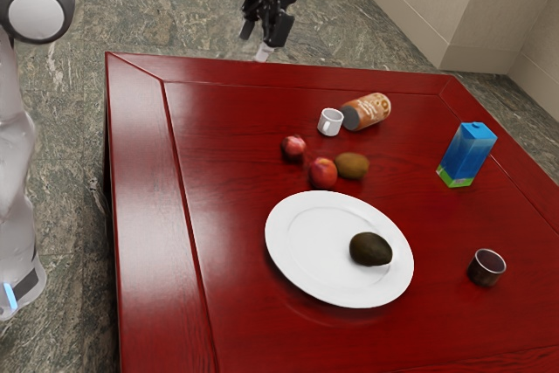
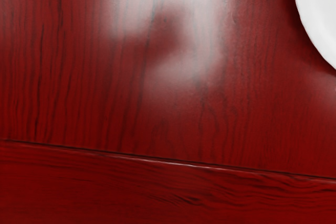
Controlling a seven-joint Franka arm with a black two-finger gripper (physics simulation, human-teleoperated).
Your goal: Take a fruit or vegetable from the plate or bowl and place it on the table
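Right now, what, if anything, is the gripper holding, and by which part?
Nothing is held: the gripper is open and empty, and the avocado rests on the plate.

You have a glossy red table (image 1: 150,216) catching pale light, grey-green stone floor (image 1: 74,172), and beige wall (image 1: 419,2) beyond.

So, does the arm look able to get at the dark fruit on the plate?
Likely yes: the dark fruit lies uncovered, alone on the plate, though the gripper is well away and must travel first.
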